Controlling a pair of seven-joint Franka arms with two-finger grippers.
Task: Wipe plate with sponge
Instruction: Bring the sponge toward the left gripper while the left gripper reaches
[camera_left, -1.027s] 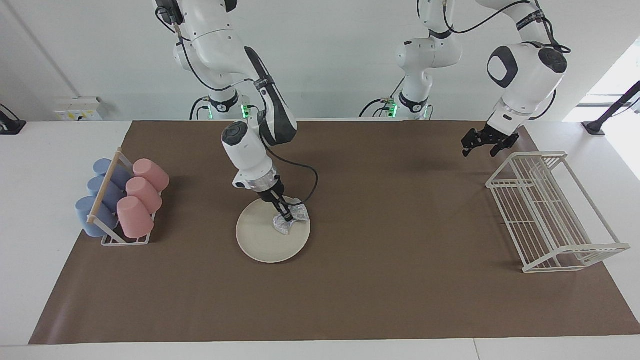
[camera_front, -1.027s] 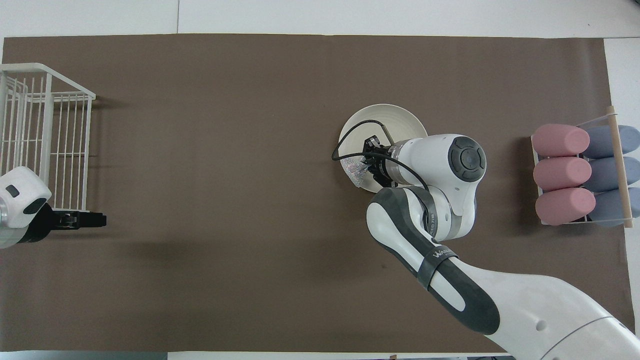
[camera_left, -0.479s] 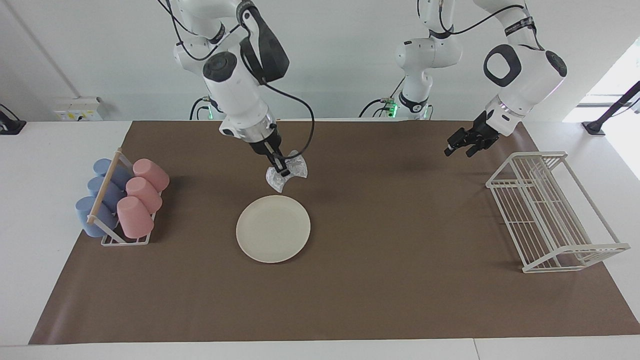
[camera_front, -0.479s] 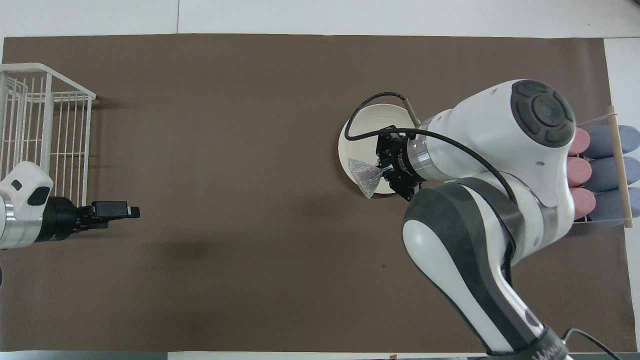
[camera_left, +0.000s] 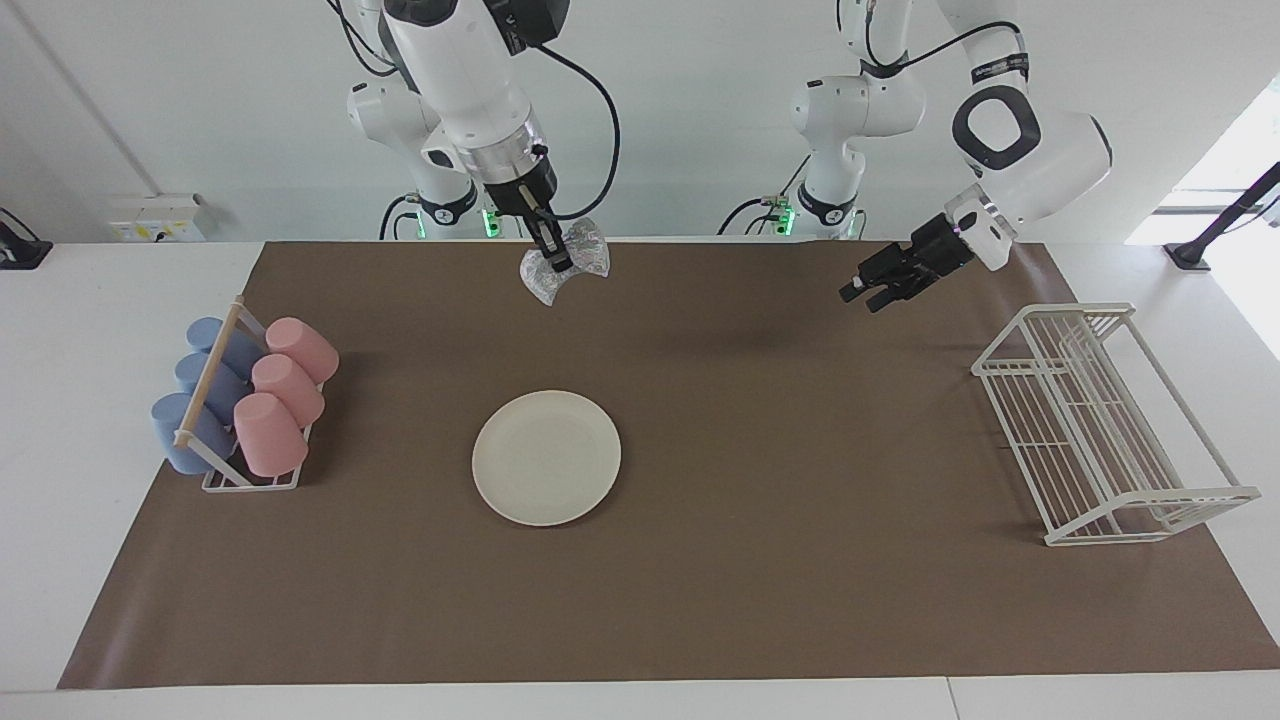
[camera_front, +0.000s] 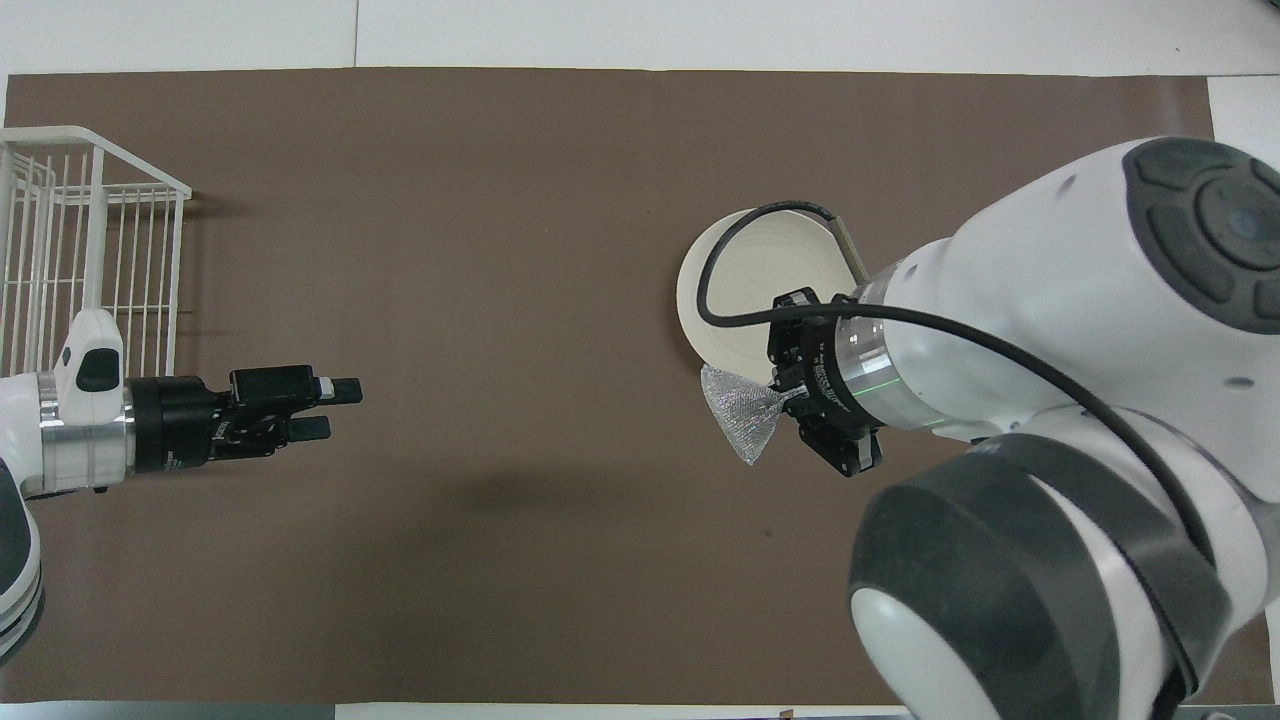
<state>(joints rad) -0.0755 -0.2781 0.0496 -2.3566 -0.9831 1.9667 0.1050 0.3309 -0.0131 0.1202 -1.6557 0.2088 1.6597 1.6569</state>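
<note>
The cream-white plate (camera_left: 546, 457) lies flat and bare on the brown mat, partly covered by the right arm in the overhead view (camera_front: 745, 290). My right gripper (camera_left: 553, 261) is raised high over the mat on the robots' side of the plate and is shut on the silvery crinkled sponge (camera_left: 572, 262), which hangs from its fingertips (camera_front: 742, 412). My left gripper (camera_left: 862, 292) hovers open with nothing in it over the mat beside the white wire rack, its two fingers apart (camera_front: 335, 409).
A white wire rack (camera_left: 1100, 422) stands at the left arm's end of the table. A holder with pink and blue cups (camera_left: 245, 397) lying on their sides stands at the right arm's end. The brown mat (camera_left: 780, 560) covers most of the table.
The right gripper lifted the sponge off the plate and carried it up and toward the robots. The left gripper moved away from the rack toward the middle of the table.
</note>
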